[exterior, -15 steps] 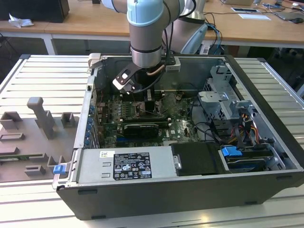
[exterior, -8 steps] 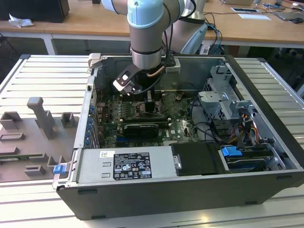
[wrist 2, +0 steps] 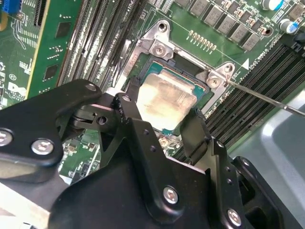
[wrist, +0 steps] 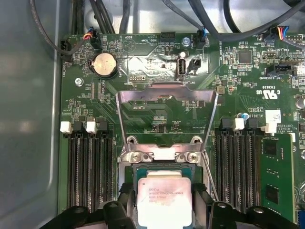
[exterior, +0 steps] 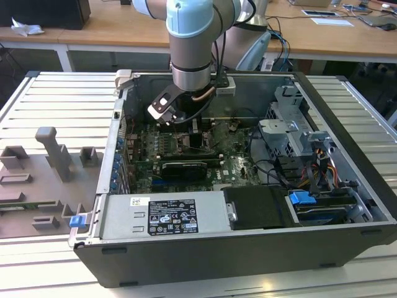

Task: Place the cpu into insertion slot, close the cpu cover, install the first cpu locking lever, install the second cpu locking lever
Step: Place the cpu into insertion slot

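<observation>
In the exterior view, grey fixtures (exterior: pixel 53 155) sit on the desk (exterior: pixel 56 93) at the left. Right of them my arm (exterior: pixel 192 37) reaches down into the open case (exterior: pixel 205 267). In the second wrist view the end effector (wrist 2: pixel 160 109) is fully open, its fingers (wrist 2: pixel 136 114) spread on either side of the cpu (wrist 2: pixel 167 95). The cpu is at the slot (wrist 2: pixel 188 71), but I cannot tell if it is fully seated. In the first wrist view the cover (wrist: pixel 167 95) stands open.

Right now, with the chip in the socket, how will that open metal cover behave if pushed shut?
The cover looks like thin sheet metal around a big window: probably light, slightly springy, not floppy. It seems hinged at the screwed bracket beside the chip, so it should swing rather than slide. Its narrow side rails might twist if pushed off-centre.
</observation>
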